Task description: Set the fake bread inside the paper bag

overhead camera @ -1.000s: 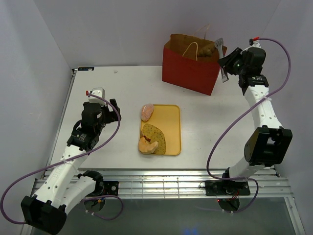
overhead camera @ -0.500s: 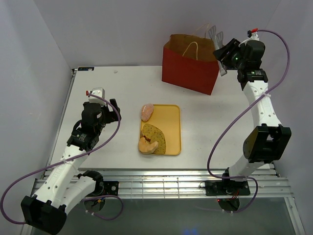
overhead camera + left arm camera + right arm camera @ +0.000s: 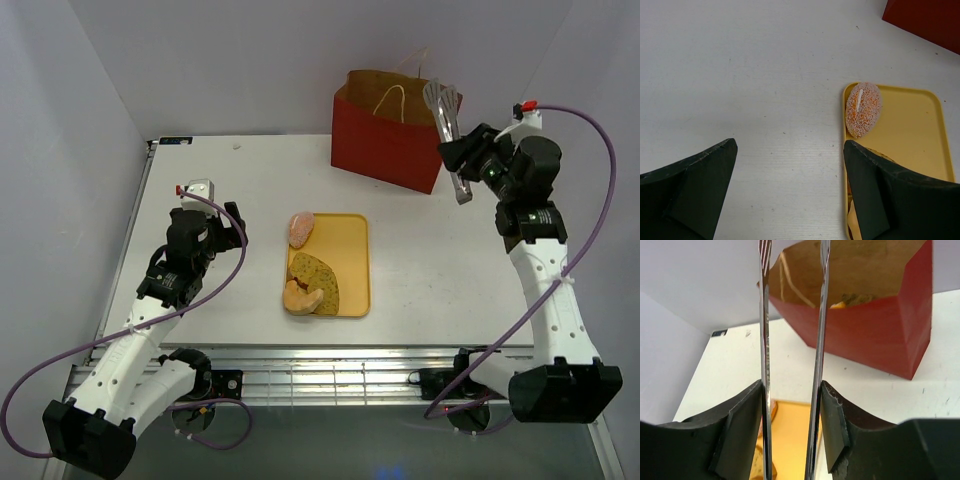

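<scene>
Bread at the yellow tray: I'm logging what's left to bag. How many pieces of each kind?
Pinkish speckled roll: 1
Speckled slice: 1, possibly a stack
Orange piece: 1
Total: 3

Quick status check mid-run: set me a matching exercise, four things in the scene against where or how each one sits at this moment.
Things
1. metal tongs
2. pink roll
3. paper bag
4. left gripper

States
A. standing open at the far side of the table
B. open above the table, left of the yellow tray
C. clamped in the right gripper
D. lying at the tray's far-left corner

Pairs: 1-C, 2-D, 3-A, 4-B
</scene>
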Controlling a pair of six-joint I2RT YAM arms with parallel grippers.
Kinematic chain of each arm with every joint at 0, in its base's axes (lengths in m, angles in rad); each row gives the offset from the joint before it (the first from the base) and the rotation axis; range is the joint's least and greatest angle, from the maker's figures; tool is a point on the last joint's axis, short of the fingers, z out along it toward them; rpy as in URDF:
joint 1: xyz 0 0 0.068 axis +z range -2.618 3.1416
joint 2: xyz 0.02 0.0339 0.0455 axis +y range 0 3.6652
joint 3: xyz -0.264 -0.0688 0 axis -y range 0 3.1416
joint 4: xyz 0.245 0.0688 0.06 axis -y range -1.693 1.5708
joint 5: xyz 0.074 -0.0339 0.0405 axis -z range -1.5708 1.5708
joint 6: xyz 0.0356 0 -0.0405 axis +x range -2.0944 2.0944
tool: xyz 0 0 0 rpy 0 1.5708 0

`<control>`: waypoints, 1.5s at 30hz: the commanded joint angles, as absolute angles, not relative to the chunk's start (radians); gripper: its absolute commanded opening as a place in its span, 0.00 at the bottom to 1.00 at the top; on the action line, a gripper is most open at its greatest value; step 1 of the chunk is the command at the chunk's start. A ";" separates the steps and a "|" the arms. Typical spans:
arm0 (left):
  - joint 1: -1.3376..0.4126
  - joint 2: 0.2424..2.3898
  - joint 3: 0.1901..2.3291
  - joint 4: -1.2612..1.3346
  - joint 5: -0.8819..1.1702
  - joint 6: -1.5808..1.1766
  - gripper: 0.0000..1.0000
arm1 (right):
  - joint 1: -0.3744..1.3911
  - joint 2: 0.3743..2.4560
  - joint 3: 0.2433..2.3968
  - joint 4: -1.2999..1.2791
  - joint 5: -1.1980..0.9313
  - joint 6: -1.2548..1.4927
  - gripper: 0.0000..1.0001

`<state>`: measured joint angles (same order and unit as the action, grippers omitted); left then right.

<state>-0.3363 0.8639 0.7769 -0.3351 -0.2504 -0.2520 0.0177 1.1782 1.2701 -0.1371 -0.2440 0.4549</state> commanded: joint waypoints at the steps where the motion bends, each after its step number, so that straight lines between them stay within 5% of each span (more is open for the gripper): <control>1: -0.342 0.845 0.782 -0.321 -0.256 -0.245 0.98 | 0.038 1.074 1.172 -0.095 -0.285 0.423 0.52; 20: -0.342 0.844 0.784 -0.322 -0.270 -0.245 0.98 | 0.276 0.721 0.621 -0.135 -0.370 0.451 0.51; 29: -0.342 0.854 0.785 -0.325 -0.287 -0.247 0.98 | 0.526 0.761 0.535 -0.135 -0.330 0.434 0.53; 45: -0.342 0.868 0.795 -0.336 -0.282 -0.247 0.98 | 0.640 0.736 0.440 -0.219 -0.290 0.423 0.54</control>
<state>-0.3370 0.8722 0.7769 -0.3363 -0.2874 -0.2520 0.6209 0.7403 0.4438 -0.2329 -0.3088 0.4366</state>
